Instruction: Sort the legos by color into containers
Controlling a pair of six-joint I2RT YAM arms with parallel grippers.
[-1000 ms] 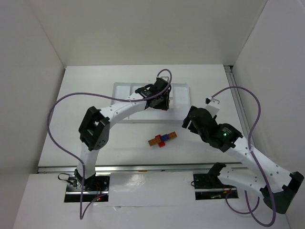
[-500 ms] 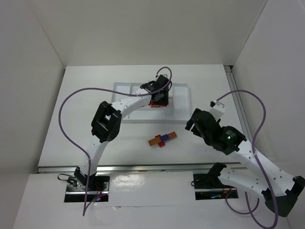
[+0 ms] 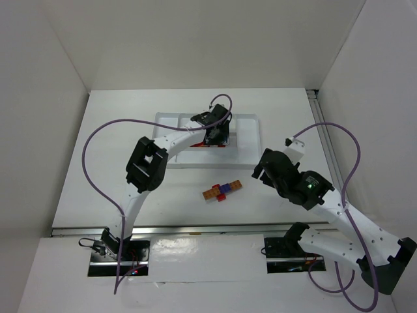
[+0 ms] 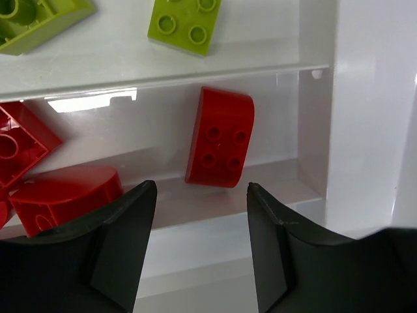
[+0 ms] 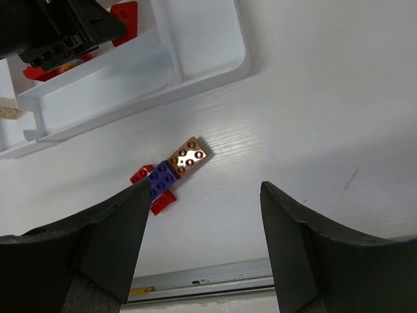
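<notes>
While the left end effector [image 4: 201, 195] hangs over the flat white compartmented plastic tray [image 4: 352, 98] with its jaws partly apart and empty, a rounded red plastic brick [image 4: 220, 145] lies just beyond them, near one end wall of its compartment. More red bricks [image 4: 62, 195] share that compartment, and lime green bricks [image 4: 184, 23] fill the neighbouring one. The right end effector [image 5: 205, 192], wide open and holding nothing, hovers above touching orange-brown [image 5: 189, 156], purple [image 5: 161, 176] and red [image 5: 159, 201] bricks on the white surface [image 5: 313, 98], between the tray and the near edge.

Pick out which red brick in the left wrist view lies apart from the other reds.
The rounded-corner red brick, alone ahead of the left gripper's gap; the other red bricks bunch at the picture's left edge.
</notes>
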